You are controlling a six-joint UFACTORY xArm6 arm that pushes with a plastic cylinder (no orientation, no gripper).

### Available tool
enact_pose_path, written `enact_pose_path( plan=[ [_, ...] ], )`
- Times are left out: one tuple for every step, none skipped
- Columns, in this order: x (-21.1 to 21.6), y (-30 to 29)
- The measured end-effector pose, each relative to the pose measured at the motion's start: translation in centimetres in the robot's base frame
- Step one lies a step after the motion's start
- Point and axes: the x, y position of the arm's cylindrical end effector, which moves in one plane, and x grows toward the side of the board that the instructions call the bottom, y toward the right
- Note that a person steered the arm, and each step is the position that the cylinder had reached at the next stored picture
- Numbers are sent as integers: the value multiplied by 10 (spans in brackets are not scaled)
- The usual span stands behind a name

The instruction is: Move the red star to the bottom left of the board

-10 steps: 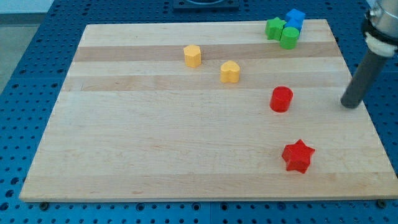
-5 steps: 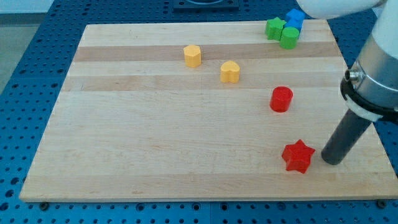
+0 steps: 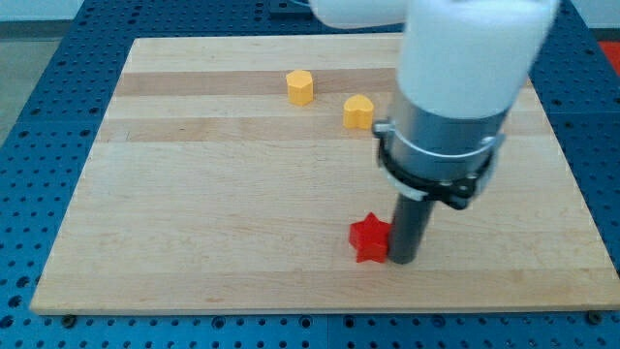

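The arm comes down from the view's top, its wide white and grey body hiding the upper right part of the tabletop point(image 3: 194, 194). The dark rod stands nearly upright, and my tip point(image 3: 402, 260) touches the right side of the red star point(image 3: 368, 238) (there are no jaws, only this rod). The red star lies near the bottom edge, a little right of the middle. Two yellow blocks, a hexagon-like one point(image 3: 300, 86) and a rounded one point(image 3: 358, 111), rest near the top.
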Motion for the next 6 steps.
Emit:
enact_pose_path(
  plan=[
    [-14, -25],
    [-40, -40],
    [-47, -64],
    [-47, -88],
    [-32, -104],
    [-13, -102]
  ],
)
